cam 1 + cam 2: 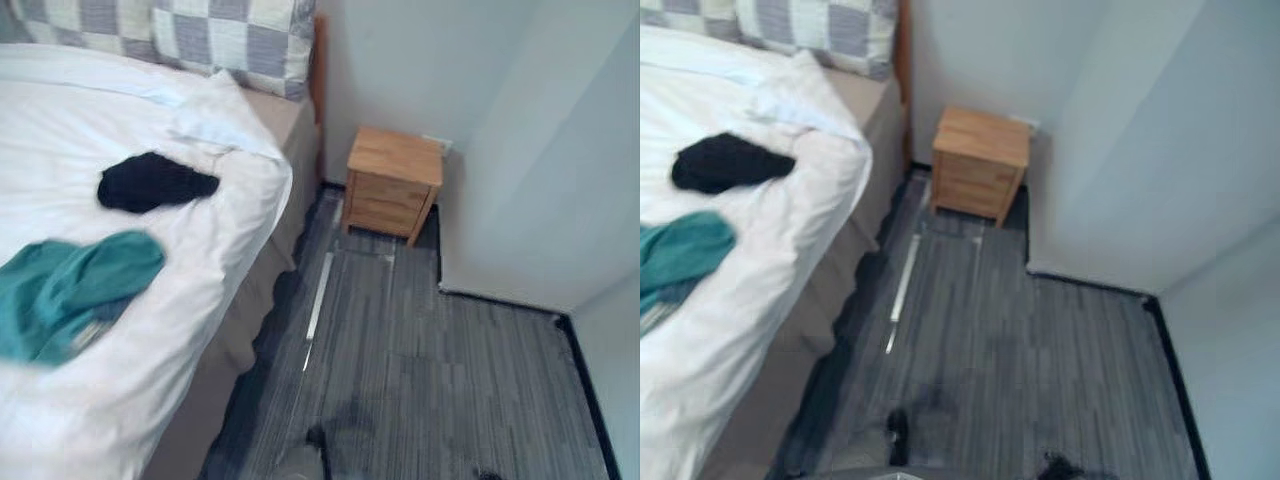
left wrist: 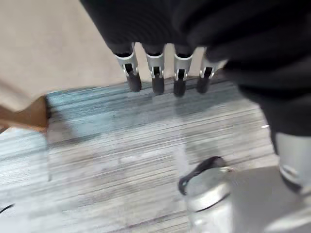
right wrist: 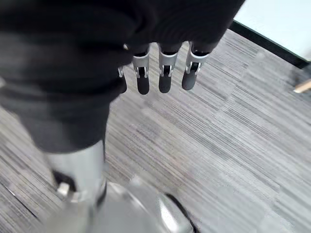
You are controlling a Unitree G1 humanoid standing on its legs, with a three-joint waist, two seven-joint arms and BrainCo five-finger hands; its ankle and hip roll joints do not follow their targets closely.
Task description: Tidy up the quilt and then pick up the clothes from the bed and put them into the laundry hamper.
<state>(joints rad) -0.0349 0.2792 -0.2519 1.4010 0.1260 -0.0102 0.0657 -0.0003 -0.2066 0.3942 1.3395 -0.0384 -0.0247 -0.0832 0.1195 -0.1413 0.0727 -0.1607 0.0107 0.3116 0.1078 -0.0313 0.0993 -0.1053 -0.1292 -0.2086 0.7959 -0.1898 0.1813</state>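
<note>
A white quilt (image 1: pixel 200 290) covers the bed, with its top corner folded back near the pillows. On it lie a black garment (image 1: pixel 150 182) and, closer to me, a teal garment (image 1: pixel 70 290). My left hand (image 2: pixel 155 68) hangs over the grey floor beside the bed's beige side, fingers straight and holding nothing. My right hand (image 3: pixel 166 68) also hangs over the floor, its fingers straight and empty.
Checked grey-and-white pillows (image 1: pixel 230 35) rest at the head of the bed. A small wooden nightstand (image 1: pixel 393 182) stands in the corner beside the bed. White walls (image 1: pixel 540 150) bound the striped grey floor (image 1: pixel 430 370) on the right.
</note>
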